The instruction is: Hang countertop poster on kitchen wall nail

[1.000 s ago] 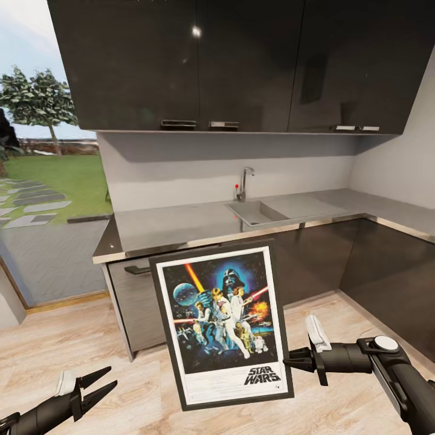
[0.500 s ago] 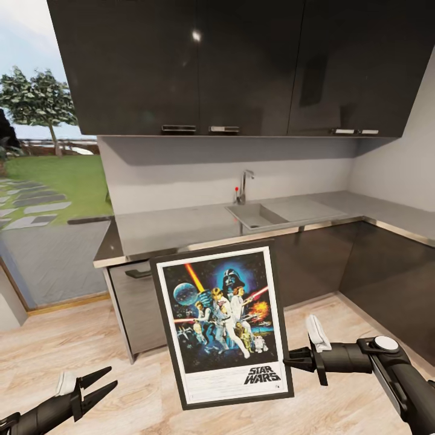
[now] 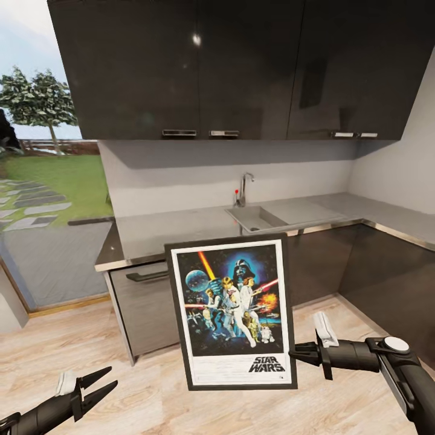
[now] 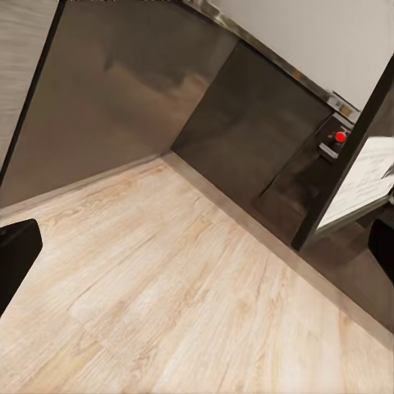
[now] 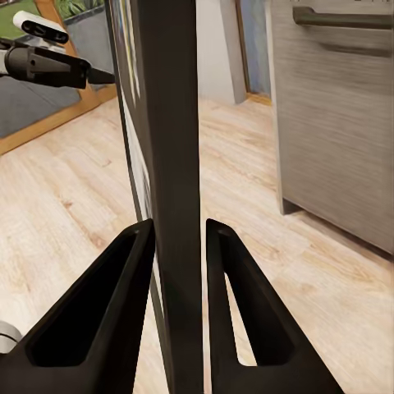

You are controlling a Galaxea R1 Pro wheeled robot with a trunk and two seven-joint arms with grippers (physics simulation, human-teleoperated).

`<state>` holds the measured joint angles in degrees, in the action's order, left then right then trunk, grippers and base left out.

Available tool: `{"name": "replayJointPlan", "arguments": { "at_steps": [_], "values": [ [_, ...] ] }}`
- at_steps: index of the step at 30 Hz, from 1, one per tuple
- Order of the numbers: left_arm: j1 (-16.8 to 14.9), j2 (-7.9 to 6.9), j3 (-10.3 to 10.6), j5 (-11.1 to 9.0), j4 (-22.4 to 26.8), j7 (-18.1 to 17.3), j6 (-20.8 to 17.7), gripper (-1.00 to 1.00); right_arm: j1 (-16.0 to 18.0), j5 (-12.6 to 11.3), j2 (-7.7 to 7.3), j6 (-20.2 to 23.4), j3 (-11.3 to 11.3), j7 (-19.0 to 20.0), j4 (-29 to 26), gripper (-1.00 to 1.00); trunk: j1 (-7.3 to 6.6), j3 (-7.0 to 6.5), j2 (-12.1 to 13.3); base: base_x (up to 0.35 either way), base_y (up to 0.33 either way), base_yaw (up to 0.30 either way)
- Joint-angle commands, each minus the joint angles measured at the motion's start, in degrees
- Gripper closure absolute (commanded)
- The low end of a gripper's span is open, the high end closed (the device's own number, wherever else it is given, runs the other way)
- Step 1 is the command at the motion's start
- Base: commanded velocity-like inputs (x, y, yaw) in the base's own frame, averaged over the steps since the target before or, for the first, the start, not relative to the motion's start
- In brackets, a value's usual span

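**Q:** Where is the poster, and what holds it?

**A:** I have the poster (image 3: 232, 313) upright at centre-bottom of the head view. My right gripper (image 3: 294, 353) is clamped on the frame's lower right edge; in the right wrist view its fingers (image 5: 98, 316) stand on either side of the black frame. It hangs above the wood floor (image 3: 72, 350), off the kitchen countertop surface (image 3: 175, 223).

**Q:** What surrounds it?

**A:** Behind it: dark lower cabinets (image 3: 374, 272), a grey drawer front (image 3: 142, 308), the sink (image 3: 257, 217) and tap (image 3: 243, 184). Upper cabinets (image 3: 229, 66) fill the top. My left gripper (image 3: 103, 382), lower left, is spread open and holds nothing.
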<state>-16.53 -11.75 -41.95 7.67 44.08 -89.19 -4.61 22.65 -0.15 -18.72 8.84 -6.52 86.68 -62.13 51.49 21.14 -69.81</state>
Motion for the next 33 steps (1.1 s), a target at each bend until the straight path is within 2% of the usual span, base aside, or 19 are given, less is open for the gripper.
{"name": "replayJointPlan", "arguments": {
  "at_steps": [1,33],
  "values": [
    [-0.1,0.03,-0.3,0.5,0.1,-0.4,-0.5,-1.00,0.0,0.0,0.00,0.7,0.0,0.3,0.0,1.00,-0.23,-0.12,0.4,0.000,0.000,0.000],
    [-0.1,0.03,-0.2,0.5,0.1,-0.3,-0.5,-1.00,0.0,0.0,0.35,1.0,-0.2,0.4,-0.1,1.00,-7.25,-5.86,13.2,0.000,0.000,0.000]
  ]
}}
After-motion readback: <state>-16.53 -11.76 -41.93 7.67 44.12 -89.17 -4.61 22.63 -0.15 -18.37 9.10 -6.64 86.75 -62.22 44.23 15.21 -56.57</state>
